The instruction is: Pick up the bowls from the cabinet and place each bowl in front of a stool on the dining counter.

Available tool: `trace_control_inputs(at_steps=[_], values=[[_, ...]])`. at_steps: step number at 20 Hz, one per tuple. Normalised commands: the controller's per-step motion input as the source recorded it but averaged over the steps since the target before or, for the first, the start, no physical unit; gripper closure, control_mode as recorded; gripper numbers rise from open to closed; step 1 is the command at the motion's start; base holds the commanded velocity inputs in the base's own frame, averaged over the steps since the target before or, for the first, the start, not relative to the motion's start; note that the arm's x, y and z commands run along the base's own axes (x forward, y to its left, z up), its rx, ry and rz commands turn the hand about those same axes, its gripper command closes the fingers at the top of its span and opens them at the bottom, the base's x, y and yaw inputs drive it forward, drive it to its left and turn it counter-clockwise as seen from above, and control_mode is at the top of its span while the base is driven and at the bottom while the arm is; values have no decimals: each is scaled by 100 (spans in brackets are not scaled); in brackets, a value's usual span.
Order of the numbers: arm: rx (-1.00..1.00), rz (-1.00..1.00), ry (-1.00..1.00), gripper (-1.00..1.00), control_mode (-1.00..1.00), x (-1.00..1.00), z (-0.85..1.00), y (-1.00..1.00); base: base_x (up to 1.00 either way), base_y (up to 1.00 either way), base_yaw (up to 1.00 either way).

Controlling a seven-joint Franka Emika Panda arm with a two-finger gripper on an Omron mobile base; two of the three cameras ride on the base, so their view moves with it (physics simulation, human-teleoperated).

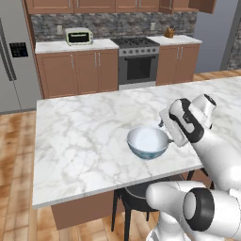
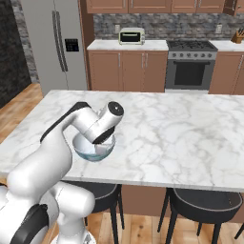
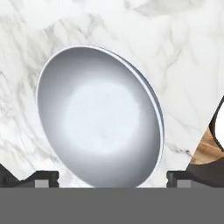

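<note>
The white bowl with the blue patterned outside (image 1: 148,142) (image 2: 93,150) stands upright on the dining counter (image 1: 84,132) (image 2: 181,133), close to its near edge and above a black stool (image 1: 134,195) (image 2: 97,190). My gripper (image 1: 169,136) (image 3: 110,178) is open just over the bowl's rim. In the hand view the bowl (image 3: 100,118) lies between the two fingertips (image 3: 41,177), which stand far apart. The wall cabinet (image 1: 200,4) is a cut-off strip at the top right.
A second black stool (image 2: 200,202) stands under the counter further right. Across the wooden floor are low cabinets, a stove (image 1: 137,61), a toaster oven (image 1: 78,36) and a grey fridge (image 2: 59,45). The marble stretches wide to both sides of the bowl.
</note>
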Motion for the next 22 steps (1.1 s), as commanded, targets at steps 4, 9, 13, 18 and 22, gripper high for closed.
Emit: trace_control_inputs(at_steps=[4,9,13,18,22], values=[[-13,0,-1,-100,-100,-57,93,-37,0,0,0],[-19,5,-6,-100,-100,-100,50,-58,0,0,0],[-36,39,-9,-100,-100,-100,17,26,0,0,0],[-39,45,-4,-100,-100,-99,10,94,0,0,0],[-27,47,-4,-100,-100,-55,34,100,0,0,0]])
